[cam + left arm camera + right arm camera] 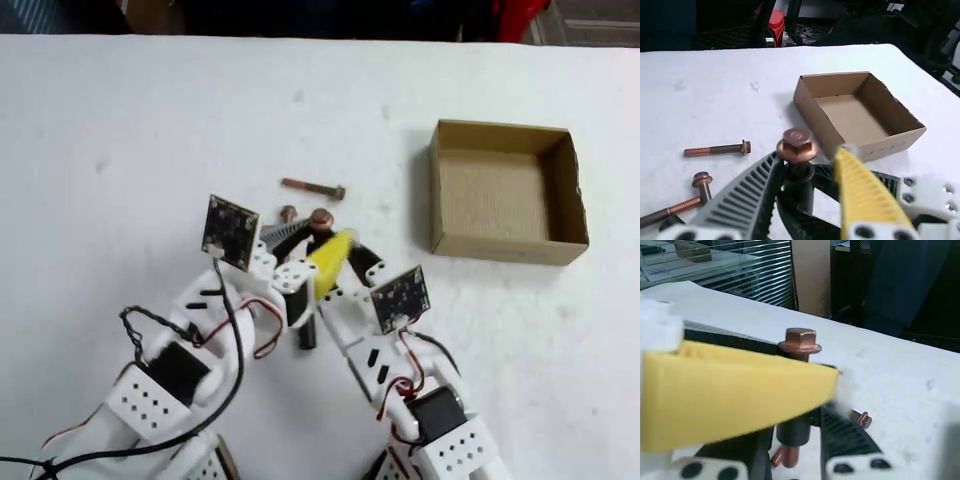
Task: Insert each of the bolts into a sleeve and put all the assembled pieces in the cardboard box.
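My left gripper stands open around the bolt; my right gripper clamps the sleeve upright, I think so the bolt sits inside.

Both arms stretched forward, end effectors meeting over the worktop.

The left arm and right arm leaned inward towards each other with wrists pitched down. The left end effector stood open: its grey finger lay against the bolt just under the head, and its yellow finger stood off with a visible gap. The right end effector sat lower, with black ribbed fingers closed round the upright sleeve. The two finger pairs crossed, the left pair above the right.
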Controlling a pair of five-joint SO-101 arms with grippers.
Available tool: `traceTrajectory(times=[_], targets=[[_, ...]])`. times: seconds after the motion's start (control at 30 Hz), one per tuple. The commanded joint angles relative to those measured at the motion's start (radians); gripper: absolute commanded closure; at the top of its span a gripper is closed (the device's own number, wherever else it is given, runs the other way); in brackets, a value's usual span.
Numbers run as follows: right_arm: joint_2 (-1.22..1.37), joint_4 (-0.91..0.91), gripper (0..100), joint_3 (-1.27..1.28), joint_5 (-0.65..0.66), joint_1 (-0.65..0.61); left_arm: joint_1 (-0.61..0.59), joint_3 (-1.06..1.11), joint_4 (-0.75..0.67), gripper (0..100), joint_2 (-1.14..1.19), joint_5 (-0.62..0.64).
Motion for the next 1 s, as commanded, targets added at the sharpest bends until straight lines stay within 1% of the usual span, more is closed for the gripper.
traceTrajectory(times=[0.0, 0.23, 0.5, 0.6, 0.67, 0.77, 0.83, 0.9, 0.97], targets=[[-0.015, -0.002, 98.2, 0.008, -0.005, 0.01, 0.008, -0.011, -0.029, 67, -0.025, 0.006], [-0.015, -0.002, 98.2, 0.008, -0.005, 0.01, -0.114, -0.041, -0.032, 67, -0.025, 0.008], [-0.015, -0.002, 98.2, 0.008, -0.005, 0.012, -0.133, -0.109, -0.025, 68, -0.025, 0.008], [-0.015, -0.001, 98.2, 0.011, -0.005, 0.022, -0.17, -0.149, -0.008, 68, -0.025, 0.008], [-0.015, -0.001, 98.2, 0.011, -0.005, 0.058, -0.217, -0.186, 0.063, 68, -0.035, 0.006], [-0.015, -0.005, 98.2, 0.008, -0.005, 0.131, -0.285, -0.242, 0.232, 68, -0.084, 0.003], [-0.015, -0.008, 98.2, 0.005, -0.005, 0.163, -0.309, -0.27, 0.336, 69, -0.13, 0.002], [-0.015, -0.005, 98.2, -0.005, -0.005, 0.188, -0.326, -0.282, 0.41, 73, -0.177, 0.0], [-0.015, -0.002, 98.2, -0.015, -0.005, 0.202, -0.344, -0.281, 0.456, 80, -0.229, -0.009]])
